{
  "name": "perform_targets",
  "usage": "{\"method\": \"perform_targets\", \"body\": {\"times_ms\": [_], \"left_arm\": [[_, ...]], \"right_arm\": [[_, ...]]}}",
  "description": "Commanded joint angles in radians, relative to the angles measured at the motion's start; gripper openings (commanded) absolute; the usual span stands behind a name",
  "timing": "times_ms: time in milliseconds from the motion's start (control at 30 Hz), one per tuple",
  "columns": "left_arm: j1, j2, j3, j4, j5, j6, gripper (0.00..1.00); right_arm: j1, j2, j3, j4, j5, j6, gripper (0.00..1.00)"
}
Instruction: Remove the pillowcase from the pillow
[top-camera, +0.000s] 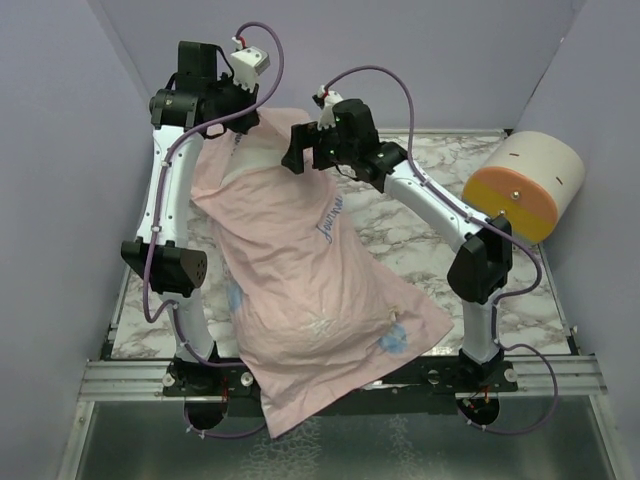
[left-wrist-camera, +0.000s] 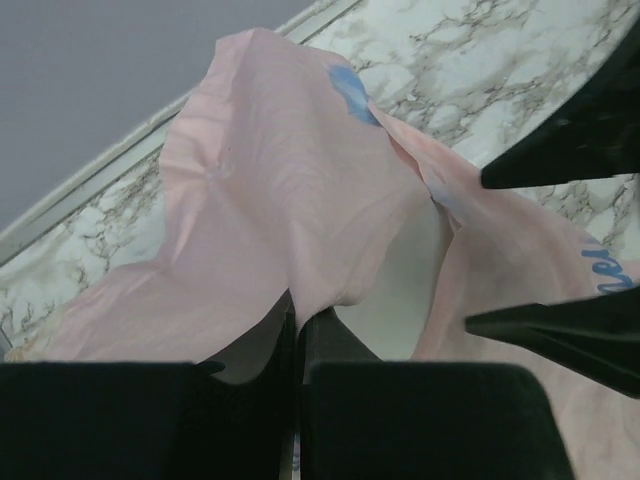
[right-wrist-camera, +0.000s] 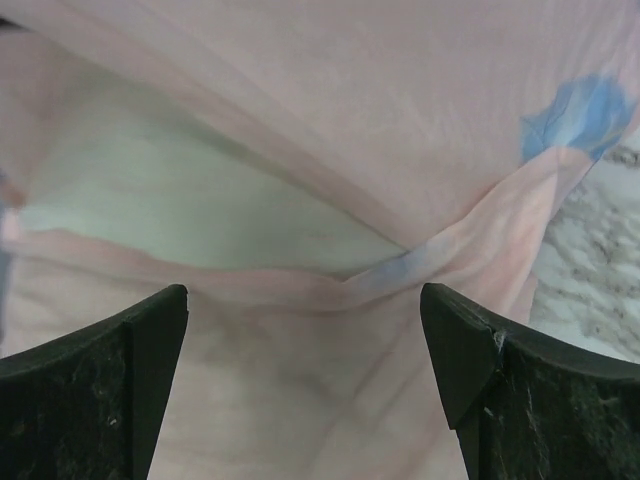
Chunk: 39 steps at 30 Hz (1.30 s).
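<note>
Top external view: the pillowcase (top-camera: 320, 290) lies pale-pink side up, diagonal across the marble table (top-camera: 450, 150). Its near corner hangs over the front rail (top-camera: 130, 378) between the arm bases, and its far open end is up at both grippers. At that end the left gripper (left-wrist-camera: 298, 318) is pressed together, pinching the pillowcase edge; in the left wrist view the fabric tents up from its tips. Just right of it the right gripper (right-wrist-camera: 305, 330) is spread wide, nothing between the jaws, tips facing the case mouth. Right wrist view: the white pillow (right-wrist-camera: 200, 210) shows in the opening straight ahead of that gripper. A pink hem band (right-wrist-camera: 330, 290) runs across between pillow and fingertips, with a blue print patch (right-wrist-camera: 585, 115) up and right. Fabric covers the rest of the pillow. A cream-and-orange cylinder (top-camera: 525, 185) sits well right of the right gripper at the table's right edge, apart from the cloth. The right forearm (top-camera: 435, 210) crosses beside the case's right edge; cannot tell if it touches.
</note>
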Motion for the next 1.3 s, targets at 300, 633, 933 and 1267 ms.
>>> {"method": "perform_targets", "body": {"times_ms": [300,633,933,1267], "left_arm": [[-0.089,-0.120,0.059,0.148,-0.043,0.025,0.00],[-0.172,-0.240,-0.002,0.659,-0.302,0.051,0.00],[-0.343,-0.348,-0.031,0.879,-0.411,0.264,0.00],[-0.416,-0.588,-0.471,0.681,-0.373,0.126,0.00]], "right_arm": [[-0.025,0.115,-0.072,0.165,-0.135,0.155,0.57],[-0.028,0.111,0.240,0.577,0.062,0.208,0.01],[-0.028,-0.082,-0.042,1.056,0.107,0.154,0.01],[-0.014,-0.571,-1.024,1.292,0.037,0.050,0.01]]}}
